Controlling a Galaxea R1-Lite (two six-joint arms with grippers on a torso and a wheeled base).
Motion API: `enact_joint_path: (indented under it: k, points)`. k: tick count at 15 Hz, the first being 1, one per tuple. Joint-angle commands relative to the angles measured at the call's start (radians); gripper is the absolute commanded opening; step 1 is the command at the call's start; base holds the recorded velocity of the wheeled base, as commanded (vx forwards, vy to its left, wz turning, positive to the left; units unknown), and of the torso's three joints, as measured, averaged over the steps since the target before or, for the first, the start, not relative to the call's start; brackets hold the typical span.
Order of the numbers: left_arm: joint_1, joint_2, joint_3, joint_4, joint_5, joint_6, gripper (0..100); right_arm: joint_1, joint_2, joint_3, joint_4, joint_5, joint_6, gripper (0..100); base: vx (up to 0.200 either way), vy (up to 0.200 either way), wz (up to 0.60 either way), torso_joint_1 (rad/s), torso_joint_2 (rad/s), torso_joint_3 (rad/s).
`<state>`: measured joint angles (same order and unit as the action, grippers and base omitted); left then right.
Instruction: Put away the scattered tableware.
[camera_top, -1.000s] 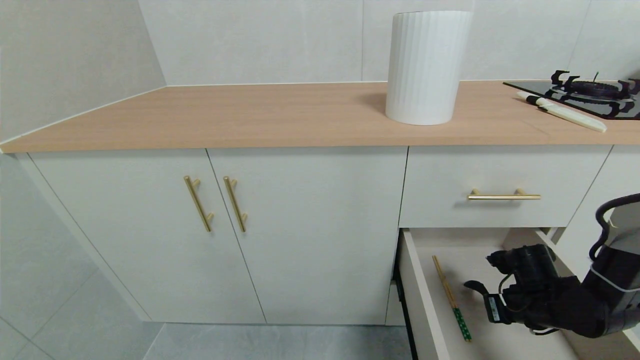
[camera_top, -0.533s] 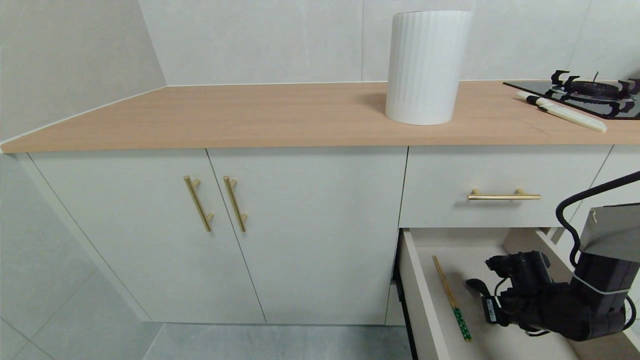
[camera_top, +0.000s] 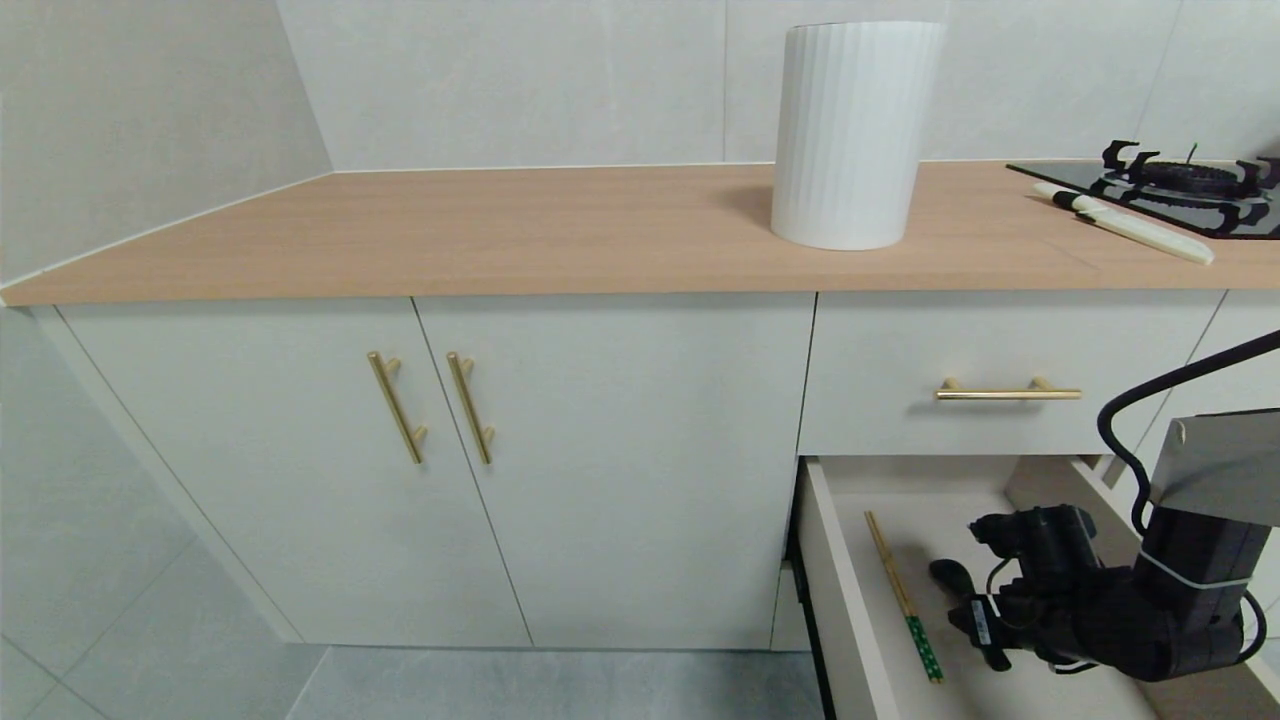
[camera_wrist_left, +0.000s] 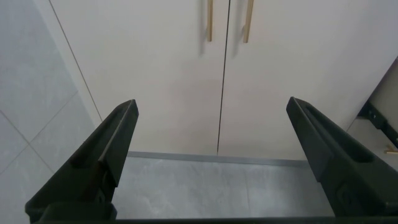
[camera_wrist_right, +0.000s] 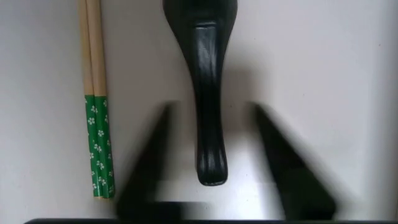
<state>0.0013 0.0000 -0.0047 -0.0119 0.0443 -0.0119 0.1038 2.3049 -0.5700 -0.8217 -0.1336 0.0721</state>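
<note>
Left gripper (camera_wrist_left: 211, 106) hangs with its fingers spread wide, facing the closed cabinet doors (camera_wrist_left: 155, 81), grey floor (camera_wrist_left: 186, 186) beneath them. Now the right gripper (camera_wrist_right: 211, 118), down inside the open drawer (camera_top: 830, 560): fingers parted, one on either side of the handle of the black spoon (camera_wrist_right: 208, 74), which lies flat on the drawer bottom, not pinched. Just to this gripper's left, the green-tipped chopsticks (camera_wrist_right: 93, 93) lie side by side, apart from the spoon.
</note>
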Motion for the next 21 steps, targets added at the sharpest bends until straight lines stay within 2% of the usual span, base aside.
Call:
enact_joint_path:
  k: [1, 4, 9, 10, 13, 15, 16, 17, 18, 19, 21]
  points:
    - [0.000, 0.000, 0.000, 0.000, 0.000, 0.000, 100, 0.000, -0.004, 0.001, -0.001, 0.000, 0.002, 100, 0.000, 0.000, 0.00, 0.000, 0.00, 0.000]
    - [0.000, 0.000, 0.000, 0.000, 0.000, 0.000, 100, 0.002, -0.055, 0.022, 0.001, 0.002, 0.002, 100, 0.000, 0.000, 0.00, 0.000, 0.00, 0.000]
    - [0.000, 0.000, 0.000, 0.000, 0.000, 0.000, 100, 0.037, -0.317, 0.142, 0.013, 0.000, -0.008, 100, 0.000, 0.000, 0.00, 0.000, 0.00, 0.000]
    - [0.000, 0.000, 0.000, 0.000, 0.000, 0.000, 100, 0.065, -0.412, 0.167, 0.053, -0.001, -0.009, 100, 0.000, 0.000, 0.00, 0.000, 0.00, 0.000]
    - [0.000, 0.000, 0.000, 0.000, 0.000, 0.000, 100, 0.111, -0.688, 0.151, 0.286, -0.009, 0.015, 100, 0.000, 0.000, 0.00, 0.000, 0.00, 0.000]
    - [0.000, 0.000, 0.000, 0.000, 0.000, 0.000, 100, 0.112, -0.872, 0.130, 0.498, -0.009, 0.015, 100, 0.000, 0.000, 0.00, 0.000, 0.00, 0.000]
    - [0.000, 0.000, 0.000, 0.000, 0.000, 0.000, 100, 0.112, -0.887, 0.130, 0.523, -0.009, 0.015, 100, 0.000, 0.000, 0.00, 0.000, 0.00, 0.000]
    - [0.000, 0.000, 0.000, 0.000, 0.000, 0.000, 100, 0.112, -0.993, 0.113, 0.697, -0.008, 0.015, 100, 0.000, 0.000, 0.00, 0.000, 0.00, 0.000]
    - [0.000, 0.000, 0.000, 0.000, 0.000, 0.000, 100, 0.112, -1.042, 0.111, 0.766, -0.008, 0.017, 100, 0.000, 0.000, 0.00, 0.000, 0.00, 0.000]
    - [0.000, 0.000, 0.002, 0.000, 0.002, 0.007, 100, 0.112, -1.079, 0.121, 0.799, -0.006, 0.023, 100, 0.000, 0.000, 0.00, 0.000, 0.00, 0.000]
    - [0.000, 0.000, 0.002, 0.000, 0.002, 0.001, 100, 0.112, -1.133, 0.156, 0.826, 0.005, 0.051, 100, 0.000, 0.000, 0.00, 0.000, 0.00, 0.000]
